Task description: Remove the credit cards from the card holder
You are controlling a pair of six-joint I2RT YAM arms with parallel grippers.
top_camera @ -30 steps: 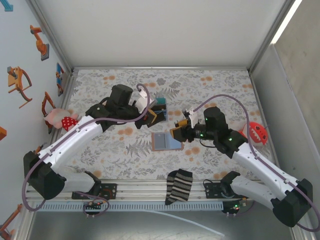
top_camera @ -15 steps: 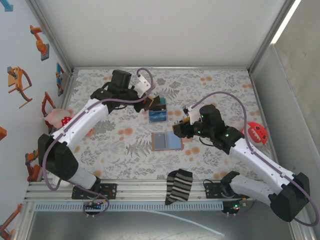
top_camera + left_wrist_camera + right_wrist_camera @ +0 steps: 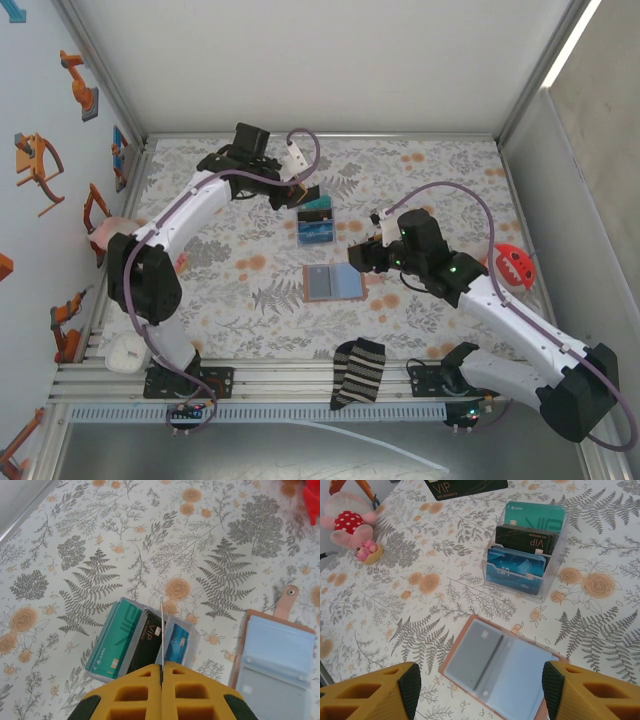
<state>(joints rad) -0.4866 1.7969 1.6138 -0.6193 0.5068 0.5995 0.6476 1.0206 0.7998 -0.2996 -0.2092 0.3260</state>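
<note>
Now, open-jawed right end effector (image 3: 479,687) is hovering over the open tan leather card holder (image 3: 520,672).
Left end effector (image 3: 161,674) is clamping a thin dark credit card (image 3: 465,486); so slight a pinch may be letting it slip.

Card holder (image 3: 275,655) running off bottom edge in left wrist view. Red toy (image 3: 313,500) getting cropped at corner there. Pink plush (image 3: 102,232) sitting partly hidden behind left arm (image 3: 190,205).

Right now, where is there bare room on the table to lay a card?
Bare: the far right corner of the cloth, and the stretch left of the card holder toward the pink toy. Crowded: the centre, around the card stand and right gripper.
</note>
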